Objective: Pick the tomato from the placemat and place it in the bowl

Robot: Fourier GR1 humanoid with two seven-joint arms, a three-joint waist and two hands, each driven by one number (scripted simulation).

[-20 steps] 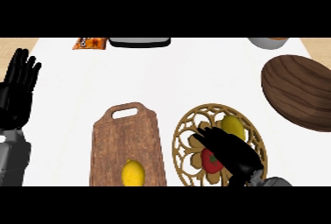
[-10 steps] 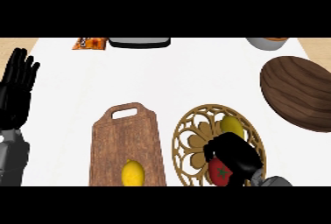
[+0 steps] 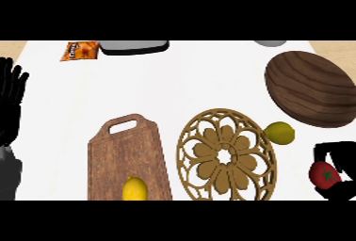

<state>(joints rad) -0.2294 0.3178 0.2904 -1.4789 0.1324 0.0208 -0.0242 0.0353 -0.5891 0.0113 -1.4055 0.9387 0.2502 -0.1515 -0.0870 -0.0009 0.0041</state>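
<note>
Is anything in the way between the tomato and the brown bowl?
No. The right hand is curled round the tomato at the view's lower right, off the placemat. The wooden bowl lies farther up the counter. A lemon sits left of that path, at the placemat's edge, not on it.

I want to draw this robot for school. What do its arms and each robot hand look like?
Each robot hand is all black, with slim fingers and a thumb. The left robot hand joins a blocky grey forearm with angular edges. Of the right robot hand only the black part shows. I can see no cables, markings or sleeves.
</note>
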